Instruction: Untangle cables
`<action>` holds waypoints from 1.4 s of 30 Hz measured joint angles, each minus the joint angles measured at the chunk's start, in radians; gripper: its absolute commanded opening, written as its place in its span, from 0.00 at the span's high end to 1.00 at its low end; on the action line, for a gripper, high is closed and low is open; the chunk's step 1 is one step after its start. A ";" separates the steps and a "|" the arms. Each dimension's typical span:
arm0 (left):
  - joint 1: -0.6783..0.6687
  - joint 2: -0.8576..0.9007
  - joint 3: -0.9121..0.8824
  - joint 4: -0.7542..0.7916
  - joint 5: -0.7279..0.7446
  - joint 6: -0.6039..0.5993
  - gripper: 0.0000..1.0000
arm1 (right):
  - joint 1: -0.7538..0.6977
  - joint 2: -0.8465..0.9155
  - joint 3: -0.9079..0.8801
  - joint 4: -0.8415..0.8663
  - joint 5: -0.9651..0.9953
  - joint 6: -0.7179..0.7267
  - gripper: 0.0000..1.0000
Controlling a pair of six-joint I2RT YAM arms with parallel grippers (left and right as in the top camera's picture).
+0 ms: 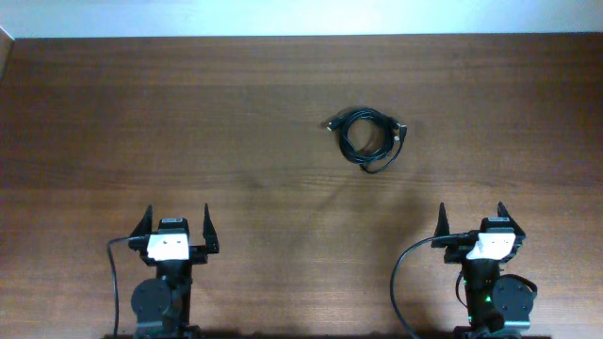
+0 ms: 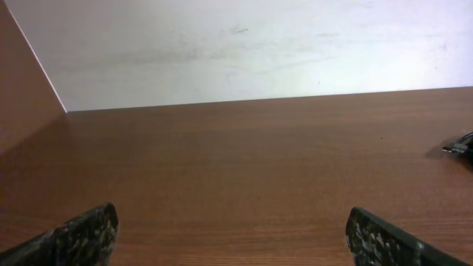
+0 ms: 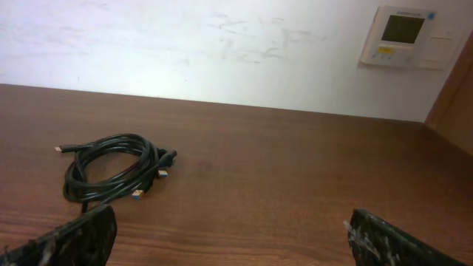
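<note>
Waiting, my left gripper (image 1: 178,212) and right gripper (image 1: 472,208) both spread wide, empty | cables (image 1: 367,137) seem light, limp | I would pinch the plug end (image 1: 330,123)

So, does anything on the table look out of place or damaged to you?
Nothing is damaged or spilled. The only oddity is the black cable bundle, coiled in a tangle on the brown wooden table, with plug ends poking out.

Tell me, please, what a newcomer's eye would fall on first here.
A tangled coil of black cables lies alone on the dark wooden table, nearer the right gripper. That and the left gripper both rest open at the near edge, holding nothing.
</note>
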 measured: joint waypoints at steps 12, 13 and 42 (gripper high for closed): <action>0.000 0.000 0.000 0.000 0.000 0.000 0.01 | 0.000 0.000 0.000 0.000 0.000 0.001 0.01; 0.000 0.000 0.000 0.000 0.000 0.000 0.01 | 0.000 0.000 0.000 0.000 0.000 0.000 0.01; 0.001 0.062 0.253 0.123 0.243 -0.101 0.01 | 0.000 -0.001 0.092 0.397 -0.259 0.058 0.01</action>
